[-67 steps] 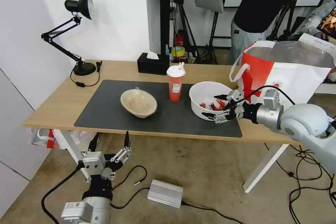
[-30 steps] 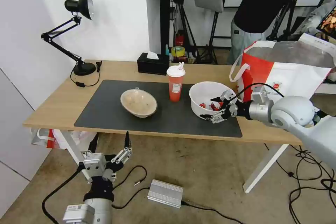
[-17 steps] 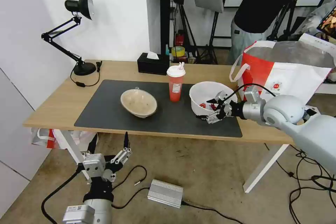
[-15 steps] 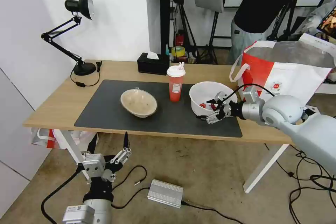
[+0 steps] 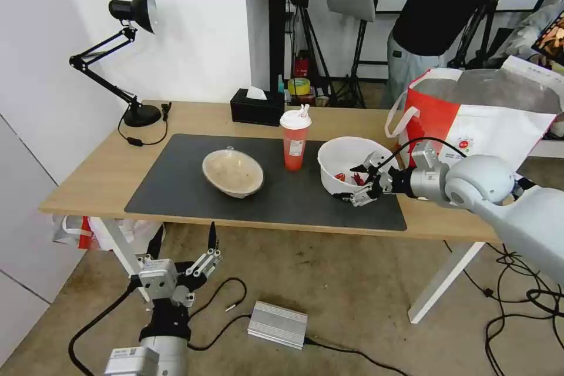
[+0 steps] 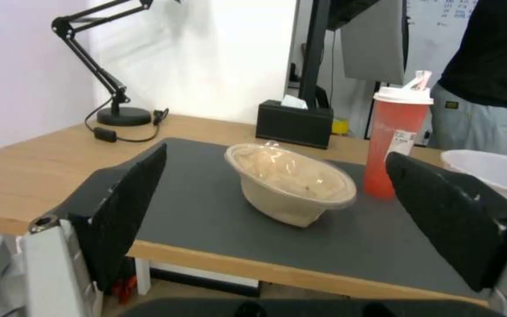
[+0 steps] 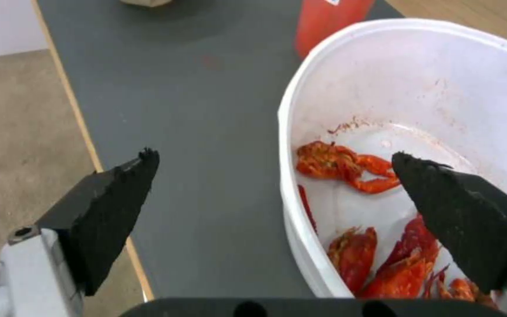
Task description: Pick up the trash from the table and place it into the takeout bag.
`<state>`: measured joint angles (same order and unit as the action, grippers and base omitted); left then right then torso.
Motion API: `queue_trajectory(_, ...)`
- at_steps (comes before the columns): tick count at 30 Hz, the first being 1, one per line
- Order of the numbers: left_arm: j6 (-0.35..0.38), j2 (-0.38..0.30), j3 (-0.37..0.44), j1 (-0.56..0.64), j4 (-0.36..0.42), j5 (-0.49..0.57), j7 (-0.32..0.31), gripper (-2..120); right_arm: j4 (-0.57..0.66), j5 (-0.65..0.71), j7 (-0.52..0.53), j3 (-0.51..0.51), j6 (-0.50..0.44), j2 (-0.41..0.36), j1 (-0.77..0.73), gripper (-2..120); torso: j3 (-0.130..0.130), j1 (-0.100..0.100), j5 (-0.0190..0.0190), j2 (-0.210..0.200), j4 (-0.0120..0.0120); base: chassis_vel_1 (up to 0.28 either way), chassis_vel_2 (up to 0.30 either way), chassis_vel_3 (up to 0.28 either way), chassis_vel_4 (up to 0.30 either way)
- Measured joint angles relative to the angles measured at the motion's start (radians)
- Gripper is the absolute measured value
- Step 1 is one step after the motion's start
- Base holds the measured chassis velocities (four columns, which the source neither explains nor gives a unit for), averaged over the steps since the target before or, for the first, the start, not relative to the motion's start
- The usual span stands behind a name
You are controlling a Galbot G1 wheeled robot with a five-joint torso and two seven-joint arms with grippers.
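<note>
The large white bowl (image 5: pixel 343 155) with red crayfish scraps (image 7: pixel 339 163) sits on the table's dark mat (image 5: pixel 176 182), right of centre. My right gripper (image 5: pixel 352 182) is open. It straddles the bowl's near rim (image 7: pixel 292 132), one finger inside and one outside. Left of that bowl stands the red cup (image 5: pixel 294 147) with its white lid. Further left lies the beige soiled bowl (image 5: pixel 233 172). The red-and-white takeout bag (image 5: pixel 487 117) stands open at the table's right end. My left gripper (image 5: pixel 187 249) is held open in front of the table, above the height of its top, facing the beige bowl (image 6: pixel 292 176).
A black tissue box (image 5: pixel 257 107) and a black desk lamp (image 5: pixel 132 59) stand along the table's back. A person stands behind the takeout bag. A silver box (image 5: pixel 277 324) and cables lie on the floor in front.
My right gripper has come down, and its open fingers now sit astride the white bowl's near rim. The left arm has barely moved.
</note>
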<state>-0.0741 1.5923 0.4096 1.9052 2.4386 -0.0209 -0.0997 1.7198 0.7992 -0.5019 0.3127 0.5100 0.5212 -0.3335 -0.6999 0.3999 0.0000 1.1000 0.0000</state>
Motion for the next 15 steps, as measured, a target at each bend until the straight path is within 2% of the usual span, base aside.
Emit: queue_trajectory(15,0.000,0.001,0.001,0.002,0.001,0.000,-0.002,100,-0.047,-0.003,0.003,0.071,0.046,0.034,0.078,100,0.000,0.000,0.0000,0.000,0.0001,0.000,0.000,0.000,0.000)
